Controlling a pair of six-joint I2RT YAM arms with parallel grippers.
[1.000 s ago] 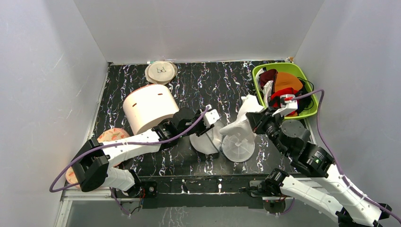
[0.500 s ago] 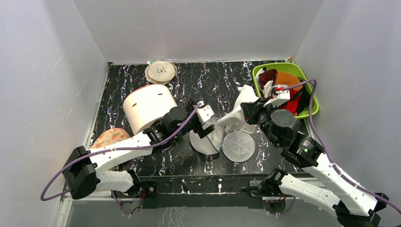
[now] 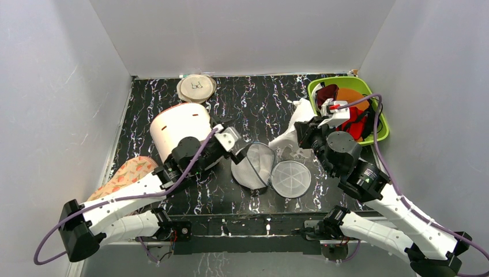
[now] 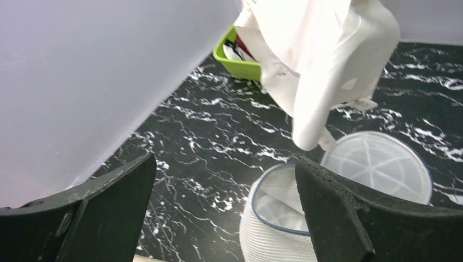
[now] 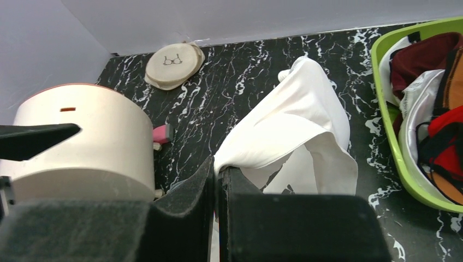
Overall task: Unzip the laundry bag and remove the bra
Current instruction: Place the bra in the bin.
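Laundry bag (image 3: 252,165) unzipped toward bench (image 3: 259,98) front, round mesh lid (image 3: 291,179) flat alongside. Left pincer (image 3: 241,149) released, well above bag. Right pincer (image 5: 218,172) clenched on white cloth (image 5: 295,125) hanging near lid. Farther off, red bra (image 5: 445,121) among garments in green basket (image 3: 311,92).

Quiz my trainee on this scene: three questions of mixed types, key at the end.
1. True or false: the laundry bag is zipped shut.
2. What do the right fingers grip? A) the white cloth B) a pink sock C) nothing
3. Fill in: the red bra lies in the green ____.
Key: 1 false, the bag is open and its round flap lies beside it; 2 A; 3 basket.
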